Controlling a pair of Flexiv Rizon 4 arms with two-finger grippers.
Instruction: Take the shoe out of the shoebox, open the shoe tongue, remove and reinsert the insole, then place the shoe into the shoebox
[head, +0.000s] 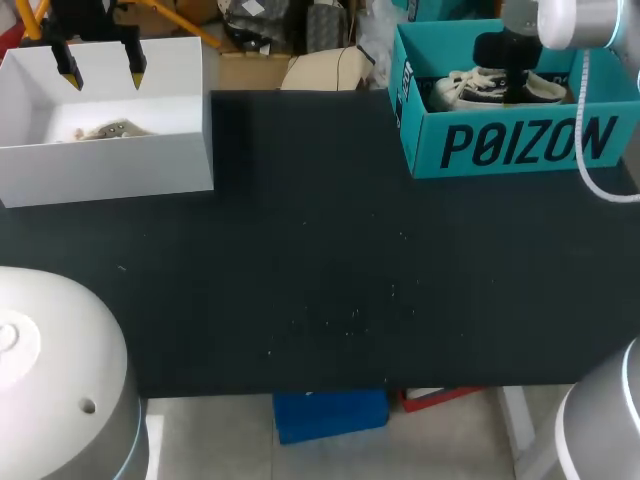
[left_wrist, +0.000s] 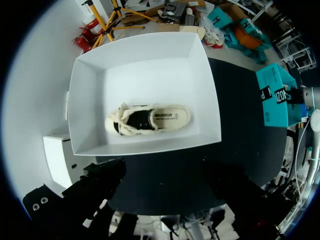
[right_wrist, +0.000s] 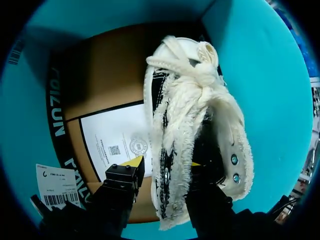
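A black shoe with cream fuzzy trim and laces (right_wrist: 195, 105) sits upright inside the teal shoebox (head: 500, 145) at the table's back right. My right gripper (right_wrist: 165, 162) is down in that box. One yellow tip is against the sole's outer edge and the other is inside the shoe's opening, so the fingers are shut on the side wall. From the head view the shoe (head: 470, 90) shows partly behind my right arm (head: 515, 60). My left gripper (head: 102, 73) hangs open above the white box (head: 110, 170), holding nothing.
The white box (left_wrist: 90, 90) at the back left holds a second cream and black shoe (left_wrist: 150, 120). A brown card with a white label (right_wrist: 115, 135) lines the teal box's floor. The dark tabletop (head: 320, 260) stretches between the two boxes.
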